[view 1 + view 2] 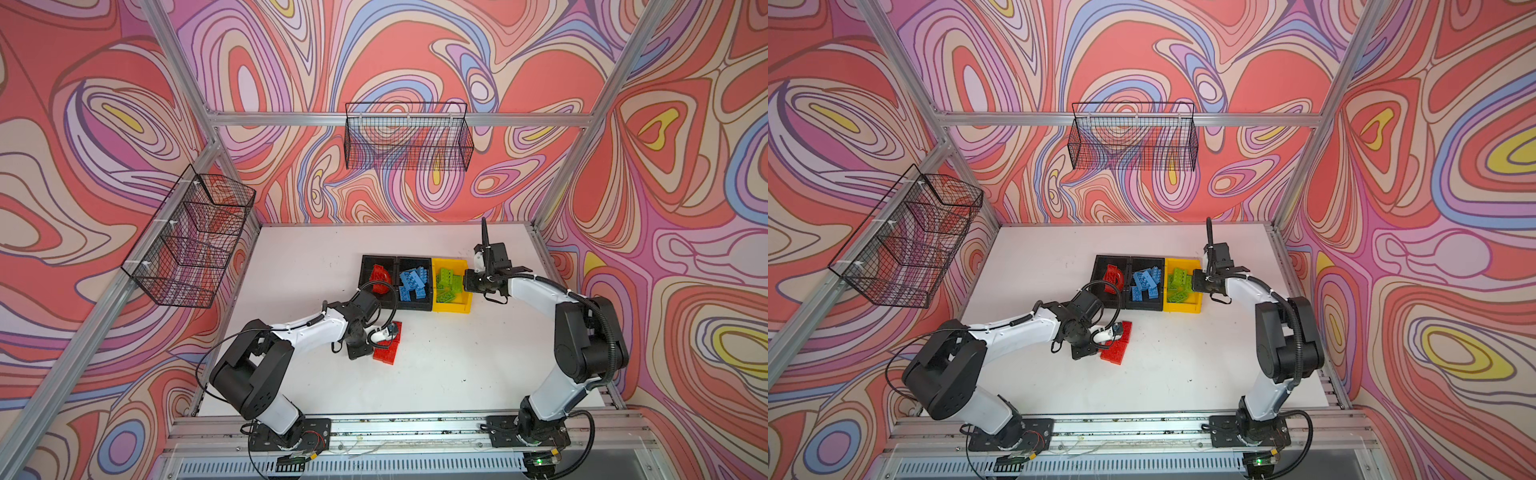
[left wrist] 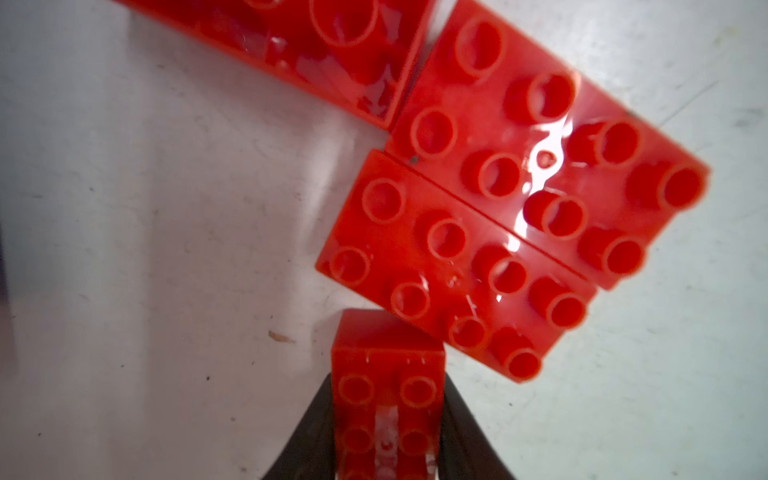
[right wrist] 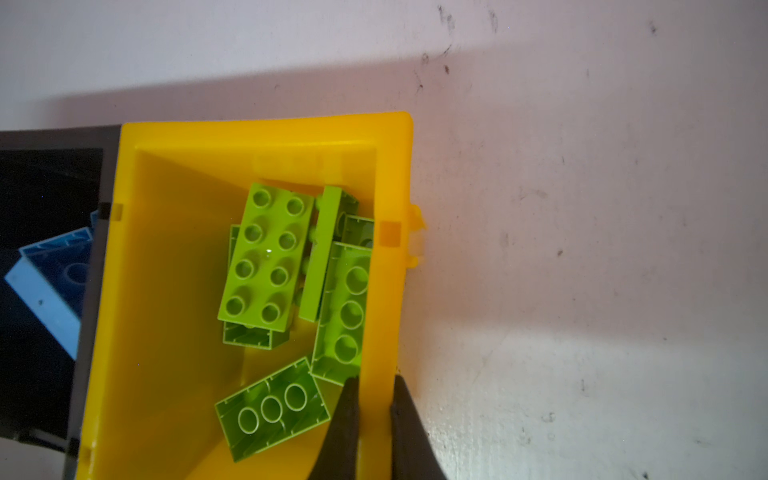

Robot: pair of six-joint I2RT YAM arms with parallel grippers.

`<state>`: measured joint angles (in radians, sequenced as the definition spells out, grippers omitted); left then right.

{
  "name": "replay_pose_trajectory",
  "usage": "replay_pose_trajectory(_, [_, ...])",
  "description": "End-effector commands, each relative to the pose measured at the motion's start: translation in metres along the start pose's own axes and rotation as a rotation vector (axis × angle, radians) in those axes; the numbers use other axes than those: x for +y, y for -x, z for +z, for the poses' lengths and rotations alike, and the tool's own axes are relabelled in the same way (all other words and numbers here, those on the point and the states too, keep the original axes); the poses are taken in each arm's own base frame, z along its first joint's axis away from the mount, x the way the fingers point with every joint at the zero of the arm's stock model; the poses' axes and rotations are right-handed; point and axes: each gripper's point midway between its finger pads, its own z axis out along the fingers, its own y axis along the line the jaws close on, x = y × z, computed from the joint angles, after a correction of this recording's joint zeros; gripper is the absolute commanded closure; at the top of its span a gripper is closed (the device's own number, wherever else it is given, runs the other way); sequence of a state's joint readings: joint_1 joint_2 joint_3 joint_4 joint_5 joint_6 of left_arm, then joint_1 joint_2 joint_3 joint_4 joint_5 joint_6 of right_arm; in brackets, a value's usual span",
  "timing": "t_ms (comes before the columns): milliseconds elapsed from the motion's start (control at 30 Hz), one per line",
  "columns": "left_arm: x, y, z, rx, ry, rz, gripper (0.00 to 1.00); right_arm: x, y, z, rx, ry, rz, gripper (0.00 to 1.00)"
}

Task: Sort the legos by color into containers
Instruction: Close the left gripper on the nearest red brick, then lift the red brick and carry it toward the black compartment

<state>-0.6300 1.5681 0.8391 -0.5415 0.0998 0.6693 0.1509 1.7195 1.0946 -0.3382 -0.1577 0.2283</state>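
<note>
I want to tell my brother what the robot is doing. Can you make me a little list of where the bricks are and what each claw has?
Left gripper: closed on a small red brick
Right gripper: closed on the side wall of the yellow bin
Yellow bin: green bricks
Middle black bin: blue bricks
End black bin: red pieces, one a red arch
Table: three loose red bricks next to the left gripper
Left to sort: only red

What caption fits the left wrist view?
Left gripper jaws grip a small red brick; three more red bricks lie on the table.
</note>
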Motion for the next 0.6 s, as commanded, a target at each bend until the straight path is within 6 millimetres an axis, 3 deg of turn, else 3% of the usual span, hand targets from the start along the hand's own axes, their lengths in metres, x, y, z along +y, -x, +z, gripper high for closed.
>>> replay_pose_trajectory(0, [0.011,0.011,-0.018,-0.057,0.063,-0.018,0.72,0.001,-0.006,0.008,0.018,0.014,-0.019,0.98])
replay_pose_trajectory(133, [0.035,0.034,-0.058,-0.25,0.098,-0.17,0.72,0.001,-0.006,0.007,0.018,0.011,-0.019,0.98])
replay_pose_trajectory(333, [0.094,0.081,-0.111,-0.486,0.249,-0.386,0.72,0.002,-0.005,0.005,0.01,0.016,-0.008,0.98])
replay_pose_trajectory(433, [0.13,0.098,-0.116,-0.495,0.281,-0.566,0.67,0.004,-0.003,0.003,0.0,0.023,-0.002,0.98])
replay_pose_trajectory(500, [0.15,0.106,-0.111,-0.495,0.298,-0.677,0.61,0.005,-0.002,0.002,-0.002,0.027,0.001,0.98])
replay_pose_trajectory(567, [0.169,0.111,-0.103,-0.501,0.321,-0.788,0.62,0.006,-0.001,0.0,-0.008,0.029,0.0,0.98])
